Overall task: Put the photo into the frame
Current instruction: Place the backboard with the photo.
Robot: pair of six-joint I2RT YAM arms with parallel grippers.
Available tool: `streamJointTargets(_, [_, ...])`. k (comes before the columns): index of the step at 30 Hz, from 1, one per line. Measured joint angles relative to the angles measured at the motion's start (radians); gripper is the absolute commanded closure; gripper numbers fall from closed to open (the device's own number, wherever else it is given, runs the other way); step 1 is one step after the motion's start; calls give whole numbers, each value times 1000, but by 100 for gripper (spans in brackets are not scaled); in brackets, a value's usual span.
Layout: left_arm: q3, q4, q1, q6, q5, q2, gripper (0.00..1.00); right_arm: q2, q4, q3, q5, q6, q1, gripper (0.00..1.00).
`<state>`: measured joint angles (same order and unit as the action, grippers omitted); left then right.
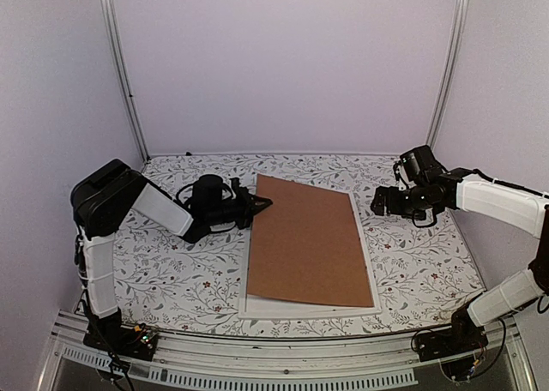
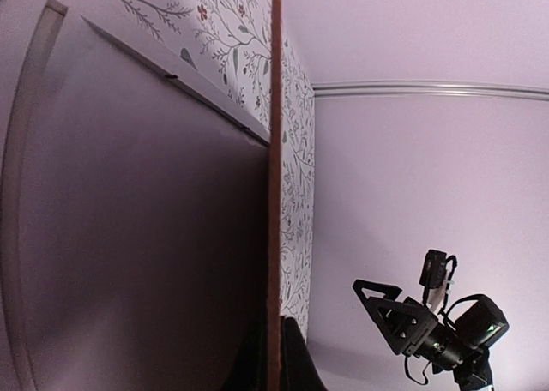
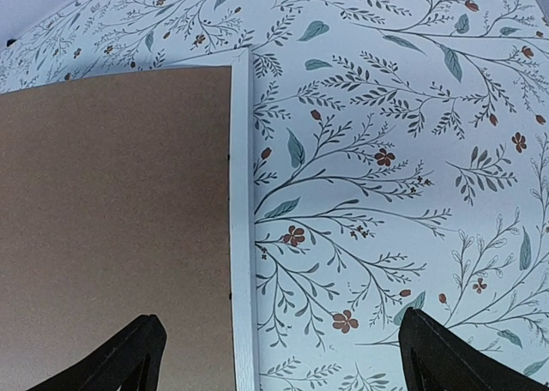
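Two arms flank the work. The left pincer is clenched on the left edge of the plain brown rectangular backing board, which lies askew over the thin white rectangular frame on the floral-patterned bench. The right pincer hangs released off the frame's far right corner, touching nothing. The sunset photo shows in no view; whether it lies under the board I cannot tell. The main risk, as I judge it, is the skew: lowered like this, the board could ride on the frame's rim instead of seating, or drag the unheld frame sideways. The thin-edge grip could also slip.
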<state>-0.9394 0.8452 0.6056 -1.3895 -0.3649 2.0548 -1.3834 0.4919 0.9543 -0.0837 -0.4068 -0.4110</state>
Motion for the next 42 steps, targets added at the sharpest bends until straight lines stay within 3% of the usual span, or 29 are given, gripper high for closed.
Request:
streamJointTargets(6, [2,10,3,1,5,9,99,-2,-3,0,0,0,0,1])
streamJointTargets(11, [2,11,6,1,8,10,92,-8,-4,0,1,0,0,1])
streamJointTargets(14, [2,11,7,0,11,14,83,-11,-6,-3,1,0,0,1])
streamJointTargets(18, [2,7,7,4,11,21,60,-13,-6,-9,3,0,0,1])
streamJointTargets(21, [2,0,8,10,10,22,53,-13,-7,-10,8,0,0,1])
streamJointTargets(31, [-8,-81,10,62,6,23,45,-25,-21,-15,14,0,0,1])
streamJointTargets(42, [-112,-322,18,196,8,21,43,-35,-32,-23,31,0,0,1])
